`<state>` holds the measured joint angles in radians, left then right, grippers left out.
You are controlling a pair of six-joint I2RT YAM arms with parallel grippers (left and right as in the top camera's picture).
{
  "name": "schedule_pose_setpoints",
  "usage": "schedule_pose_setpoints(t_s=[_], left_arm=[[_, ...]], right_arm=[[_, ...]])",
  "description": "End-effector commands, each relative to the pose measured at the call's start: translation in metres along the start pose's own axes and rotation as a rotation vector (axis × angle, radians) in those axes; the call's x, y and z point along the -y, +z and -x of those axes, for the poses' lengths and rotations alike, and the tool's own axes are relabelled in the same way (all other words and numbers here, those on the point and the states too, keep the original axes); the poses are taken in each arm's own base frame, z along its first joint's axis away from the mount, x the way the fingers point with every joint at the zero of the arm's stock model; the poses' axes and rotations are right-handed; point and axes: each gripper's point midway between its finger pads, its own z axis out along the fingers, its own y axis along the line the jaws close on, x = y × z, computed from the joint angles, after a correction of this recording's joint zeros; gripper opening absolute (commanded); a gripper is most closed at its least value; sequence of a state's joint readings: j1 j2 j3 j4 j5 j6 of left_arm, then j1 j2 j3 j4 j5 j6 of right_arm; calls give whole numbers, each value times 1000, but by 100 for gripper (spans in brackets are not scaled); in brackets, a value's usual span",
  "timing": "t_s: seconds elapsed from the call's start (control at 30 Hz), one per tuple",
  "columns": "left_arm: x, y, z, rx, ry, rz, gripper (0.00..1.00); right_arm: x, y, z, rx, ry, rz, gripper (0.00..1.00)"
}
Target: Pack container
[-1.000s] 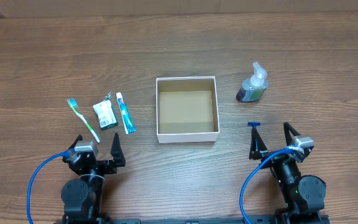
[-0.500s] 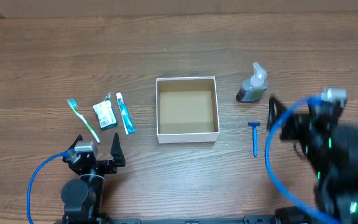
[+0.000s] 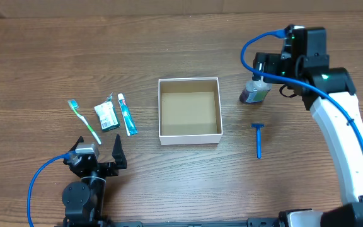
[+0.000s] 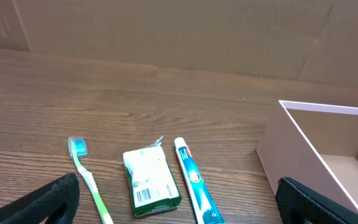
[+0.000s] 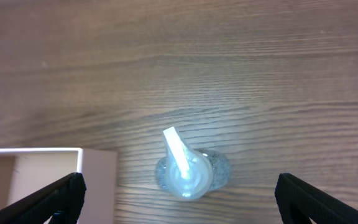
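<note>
A: How is the right end effector (image 5: 178, 186) seen?

B: Its fingers are spread wide and nothing is held. In the right wrist view the pump bottle (image 5: 188, 171) is seen from above between the two finger tips, with no contact visible on either side.

A: And the left end effector (image 3: 99, 150)?

B: It is also fully parted and empty, held above the near edge of the desk (image 3: 43, 57), just short of the toothbrush (image 3: 84, 121), the small green-and-white packet (image 3: 106, 116) and the toothpaste tube (image 3: 126, 114).

A: Where is the container (image 3: 190, 137) found?

B: At the middle of the desk, with its brown floor bare. The pump bottle stands near its far right corner and a blue razor (image 3: 258, 140) lies off its right side.

A: What is hidden or cut off?

B: From overhead the bottle's top is covered by the right arm, and the fingers there cannot be made out. The spout is shown only by the right wrist camera. In both wrist views only a corner of the container is caught. The packet's barcode can be seen most clearly from the left wrist, but its print cannot be read.
</note>
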<state>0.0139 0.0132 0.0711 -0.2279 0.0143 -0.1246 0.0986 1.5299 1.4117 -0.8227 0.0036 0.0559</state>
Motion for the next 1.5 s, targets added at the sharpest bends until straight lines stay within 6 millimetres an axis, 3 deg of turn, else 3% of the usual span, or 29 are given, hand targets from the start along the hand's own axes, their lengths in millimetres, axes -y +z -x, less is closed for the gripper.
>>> schedule_pose_setpoints(t_s=[0.0,0.2,0.4,0.67,0.77,0.9,0.97,1.03,1.27,1.47], left_arm=[[-2,0,1,7,-12,11,100],[-2,0,1,7,-12,11,100],[-2,0,1,7,-12,11,100],[-2,0,1,7,-12,11,100],[-2,0,1,7,-12,11,100],[-2,0,1,7,-12,11,100],[-2,0,1,7,-12,11,100],[-2,0,1,7,-12,11,100],[-2,0,1,7,-11,11,100],[-2,0,1,7,-12,11,100]], right_arm=[[0,-4,17,46,-181,-3,98],[-12,16,-2,-23,-288,83,89],[-10,47,-15,-87,-283,83,83],[1,87,-28,-149,-251,32,84],[3,90,-26,-143,-231,16,82],[3,90,-25,-139,-231,16,53],[3,90,-25,-139,-231,16,45],[3,90,-25,-137,-231,16,45],[3,88,-23,-133,-231,16,27],[2,79,-16,-104,-230,16,22]])
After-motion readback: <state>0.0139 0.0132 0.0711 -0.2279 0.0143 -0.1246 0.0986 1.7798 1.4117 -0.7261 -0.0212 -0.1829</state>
